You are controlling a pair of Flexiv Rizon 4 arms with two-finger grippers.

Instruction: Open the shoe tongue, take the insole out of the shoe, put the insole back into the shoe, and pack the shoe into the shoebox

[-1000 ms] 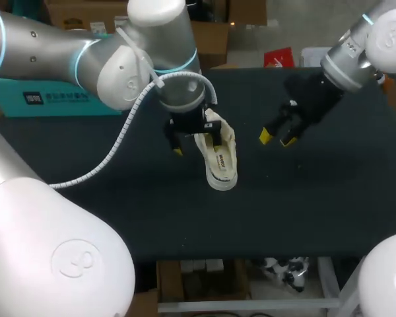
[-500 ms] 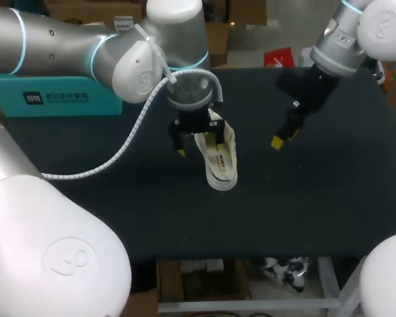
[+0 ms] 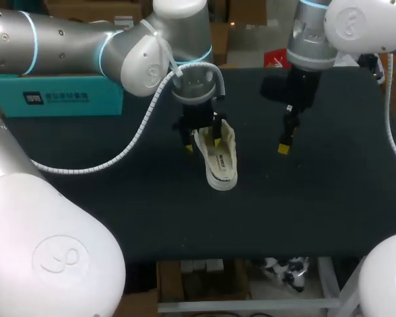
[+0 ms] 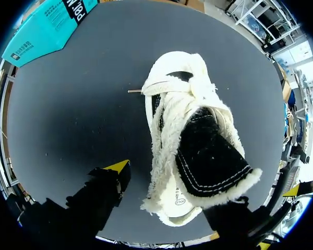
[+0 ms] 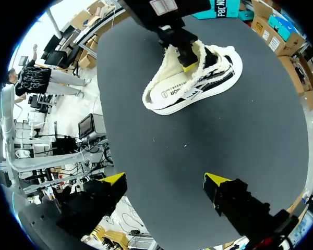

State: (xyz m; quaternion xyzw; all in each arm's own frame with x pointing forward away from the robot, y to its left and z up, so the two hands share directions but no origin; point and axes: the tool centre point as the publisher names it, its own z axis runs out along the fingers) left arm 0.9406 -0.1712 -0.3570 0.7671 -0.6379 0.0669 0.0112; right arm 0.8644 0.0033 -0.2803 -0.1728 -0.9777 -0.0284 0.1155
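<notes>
In the head view, the left gripper (image 3: 202,144) has slid a little sideways over the last second. It now straddles one side of the shoe (image 3: 221,165), with one yellow tip outside the shoe wall and the other over its opening. The shoe has not moved. The right gripper (image 3: 285,140) has swung round and dropped slightly. Its fingers now line up one behind the other, well apart from the shoe and off to its side. The teal shoebox (image 3: 53,96) sits at the edge of the black table (image 3: 317,211), far behind the left fingers.

In the left wrist view, the left gripper (image 4: 172,190) is spread wide. One tip rests near the table (image 4: 68,104) beside the shoe (image 4: 167,104) with a clear gap between them. The other finger is hidden behind the black, fleece-edged tongue (image 4: 208,156), so nothing is clamped.

In the right wrist view, the right gripper (image 5: 166,181) is wide open with only bare table between its tips. The shoe (image 5: 198,88) lies ahead of them, and a yellow left fingertip sits in its opening.
</notes>
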